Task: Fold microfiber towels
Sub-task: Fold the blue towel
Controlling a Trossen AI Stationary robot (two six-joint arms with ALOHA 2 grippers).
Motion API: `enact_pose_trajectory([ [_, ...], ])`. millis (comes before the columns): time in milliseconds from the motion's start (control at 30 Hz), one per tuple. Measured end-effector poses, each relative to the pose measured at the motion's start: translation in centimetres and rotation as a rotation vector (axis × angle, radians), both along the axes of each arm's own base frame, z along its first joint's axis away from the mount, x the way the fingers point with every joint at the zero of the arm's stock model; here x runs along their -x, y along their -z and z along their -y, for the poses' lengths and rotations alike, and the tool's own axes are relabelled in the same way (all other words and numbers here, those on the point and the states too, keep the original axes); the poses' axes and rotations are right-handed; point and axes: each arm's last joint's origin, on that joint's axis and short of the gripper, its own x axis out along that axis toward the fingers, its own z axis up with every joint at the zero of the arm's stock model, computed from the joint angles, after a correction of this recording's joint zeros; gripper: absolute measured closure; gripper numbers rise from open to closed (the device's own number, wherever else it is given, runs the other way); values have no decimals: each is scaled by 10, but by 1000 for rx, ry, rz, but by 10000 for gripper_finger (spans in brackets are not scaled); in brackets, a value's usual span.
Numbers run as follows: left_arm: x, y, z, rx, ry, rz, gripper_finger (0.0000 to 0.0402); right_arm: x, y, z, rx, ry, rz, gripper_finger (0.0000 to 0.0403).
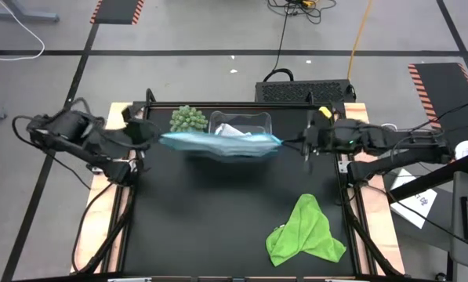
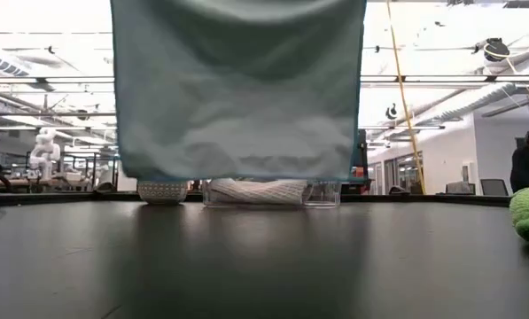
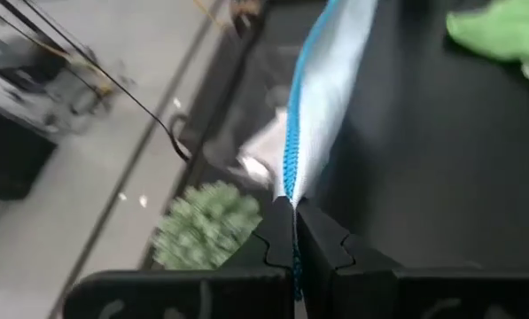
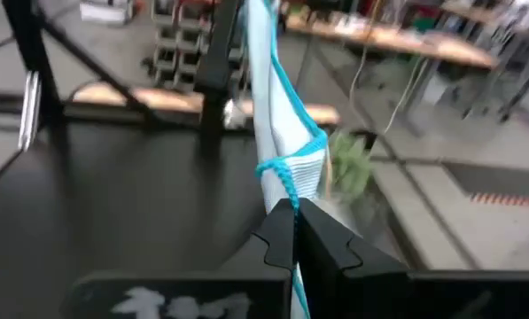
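Blue towel: the light blue towel hangs in the air between the two sets of jaws, stretched taut along its upper edge; its long axis runs straight from one pair of jaws to the other, across the far part of the worktop; the body of the cloth drops below that edge, and in the low view its lower hem appears to hang just clear of the worktop surface.

Left jaws: the left gripper is pressed together on one top corner of the blue towel; the cloth runs directly away from the fingertips toward the other arm.

Right jaws: the right gripper is pinched on the opposite corner, the stitched blue edge bunched just ahead of its tips; the cloth leads straight out from it.

Arm pose: both arms reach inward from opposite sides of the worktop, raised and roughly level with each other, wrists facing one another; neither is nearer, since each holds an end.

Behind the span: the spiky ball plant and the clear bin with the white towel in it sit just beyond the hanging cloth.

Green towel: the lime green towel lies crumpled on the worktop, well apart from both jaws, on the right arm's side.

Likely next: lowering the sheet flat onto the bare worktop in front; the hem should touch first.
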Motion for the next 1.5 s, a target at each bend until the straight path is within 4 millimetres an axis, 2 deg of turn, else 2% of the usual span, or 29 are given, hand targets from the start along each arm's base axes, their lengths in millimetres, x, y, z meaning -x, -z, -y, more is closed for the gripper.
enact_pose_trajectory([
  [233,-18,62,17,119,17,-165,401,-12,61,-19,-132,-70,-146,403],
  [467,-25,122,53,294,115,-211,401,-6,113,-52,-269,-175,-147,403],
  [667,-18,153,85,403,225,-186,401,7,150,-74,-392,-276,-77,403],
  [833,-10,172,103,469,254,-146,401,20,177,-85,-483,-333,-44,403],
  [967,-5,185,111,512,265,-126,401,23,191,-91,-541,-346,-55,403],
  [1133,-1,197,113,522,252,-127,401,20,198,-95,-563,-336,-86,403],
  [1333,-4,199,109,502,209,-99,401,18,201,-95,-592,-297,-98,403],
  [1500,-11,201,96,467,127,-106,401,14,198,-87,-579,-264,-60,403],
])
